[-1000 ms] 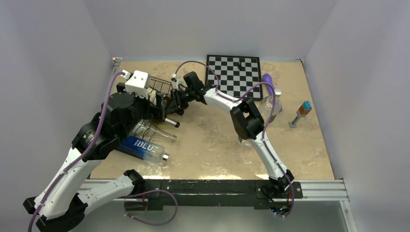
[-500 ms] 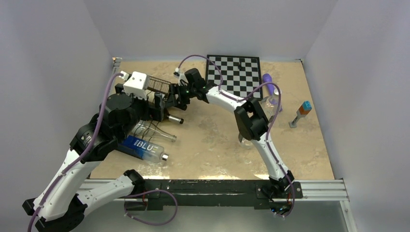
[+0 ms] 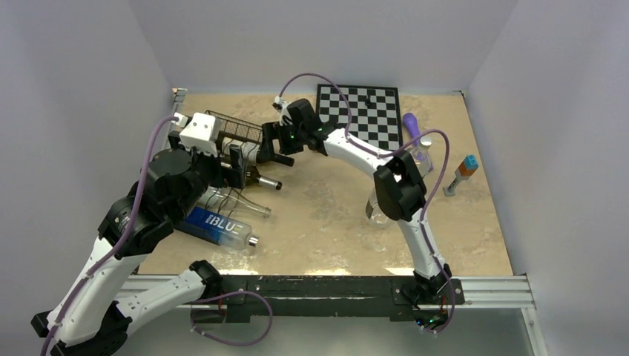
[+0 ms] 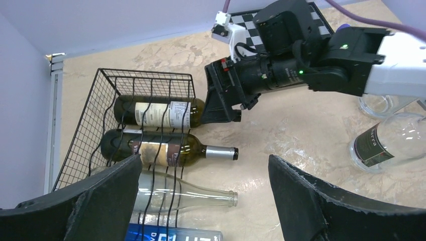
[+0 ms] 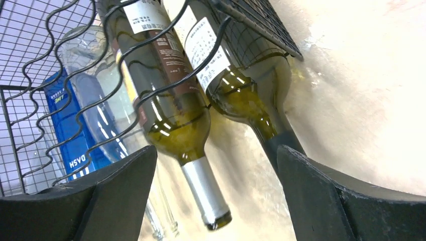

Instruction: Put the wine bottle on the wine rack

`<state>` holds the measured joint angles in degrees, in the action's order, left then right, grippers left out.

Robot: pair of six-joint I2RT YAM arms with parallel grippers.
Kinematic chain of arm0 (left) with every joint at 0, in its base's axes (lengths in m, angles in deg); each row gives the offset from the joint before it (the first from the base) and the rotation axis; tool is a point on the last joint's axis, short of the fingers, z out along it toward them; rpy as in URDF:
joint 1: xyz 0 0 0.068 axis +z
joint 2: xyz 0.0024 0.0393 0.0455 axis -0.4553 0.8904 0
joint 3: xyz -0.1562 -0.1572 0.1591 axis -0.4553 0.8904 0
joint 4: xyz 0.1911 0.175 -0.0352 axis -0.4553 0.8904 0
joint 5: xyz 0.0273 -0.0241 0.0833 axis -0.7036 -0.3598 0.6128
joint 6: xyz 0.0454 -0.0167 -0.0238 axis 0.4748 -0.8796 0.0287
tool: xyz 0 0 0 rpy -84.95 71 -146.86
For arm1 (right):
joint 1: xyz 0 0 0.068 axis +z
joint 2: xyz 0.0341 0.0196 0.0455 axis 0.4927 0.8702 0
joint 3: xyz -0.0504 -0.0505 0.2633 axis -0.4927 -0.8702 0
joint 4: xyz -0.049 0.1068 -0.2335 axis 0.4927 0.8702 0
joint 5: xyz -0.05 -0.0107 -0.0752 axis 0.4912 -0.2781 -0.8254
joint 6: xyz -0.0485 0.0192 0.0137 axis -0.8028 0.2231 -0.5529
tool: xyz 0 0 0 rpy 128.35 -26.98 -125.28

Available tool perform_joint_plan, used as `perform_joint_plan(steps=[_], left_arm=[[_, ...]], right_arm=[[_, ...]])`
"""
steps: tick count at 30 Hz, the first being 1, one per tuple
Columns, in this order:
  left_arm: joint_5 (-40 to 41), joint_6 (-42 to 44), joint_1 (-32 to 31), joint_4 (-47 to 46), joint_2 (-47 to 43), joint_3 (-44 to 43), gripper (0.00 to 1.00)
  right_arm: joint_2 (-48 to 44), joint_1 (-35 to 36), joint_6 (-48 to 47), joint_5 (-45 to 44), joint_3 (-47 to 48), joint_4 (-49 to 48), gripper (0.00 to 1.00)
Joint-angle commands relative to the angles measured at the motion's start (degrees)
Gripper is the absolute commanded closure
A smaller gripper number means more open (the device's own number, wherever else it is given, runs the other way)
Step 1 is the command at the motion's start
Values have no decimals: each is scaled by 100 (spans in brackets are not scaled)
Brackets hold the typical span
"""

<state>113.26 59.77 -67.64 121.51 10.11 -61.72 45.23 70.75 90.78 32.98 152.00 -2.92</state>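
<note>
Dark-green glass wine bottle w/ white label point(image 4: 155, 111) lies on its side in far slot of black wire wine rack point(image 4: 95, 120), neck poking out. Right pincer point(image 3: 271, 147) wide open at the neck, gripping nothing. Left pincer point(image 4: 203, 175) fully open, empty. Placement looks done; prob. only arm pull-back left.

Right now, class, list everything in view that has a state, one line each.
wine rack, holds bottles lying down
white-labelled wine bottle, lying in rack, ungripped
silver-capped wine bottle, lying in rack, neck protruding
clear bottle, lying down
left end effector, open, empty
right end effector, open, empty
</note>
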Motion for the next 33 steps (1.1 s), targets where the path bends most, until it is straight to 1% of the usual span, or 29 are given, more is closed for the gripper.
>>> perform_joint_plan(steps=[1, 4, 7, 12, 14, 19, 22, 25, 28, 33], left_arm=[[-24, 153, 25, -141, -57, -13, 1], [-106, 177, 23, -122, -60, -24, 1], [-200, 218, 28, -174, -126, 25, 1], [-502, 256, 27, -529, -391, 291, 1], [-741, 339, 28, -756, -527, 417, 1], [-1465, 689, 28, -1132, -709, 618, 1], [-1599, 761, 28, -1329, -714, 758, 1], [-1603, 775, 28, -1472, -610, 839, 1], [-1635, 770, 25, -1596, -493, 877, 1], [-1774, 732, 27, -1840, -355, 1052, 1]], right_arm=[[-966, 34, -196, -657, -277, 34, 5], [-1423, 34, -290, -934, -387, 177, 2], [-1852, 32, -485, -1282, -337, 554, 2], [-2610, 34, -881, -1817, -143, 1584, 1], [-2918, 34, -1125, -1969, -121, 2046, 1], [-3988, 31, -1605, -2934, -673, 2870, 1], [-4599, 13, -1764, -3425, -966, 3427, 1], [-4945, -21, -1718, -3842, -985, 4243, 1], [-5150, -101, -1439, -4299, -974, 5215, 3], [-5481, -342, -1204, -4377, -1363, 6014, 4]])
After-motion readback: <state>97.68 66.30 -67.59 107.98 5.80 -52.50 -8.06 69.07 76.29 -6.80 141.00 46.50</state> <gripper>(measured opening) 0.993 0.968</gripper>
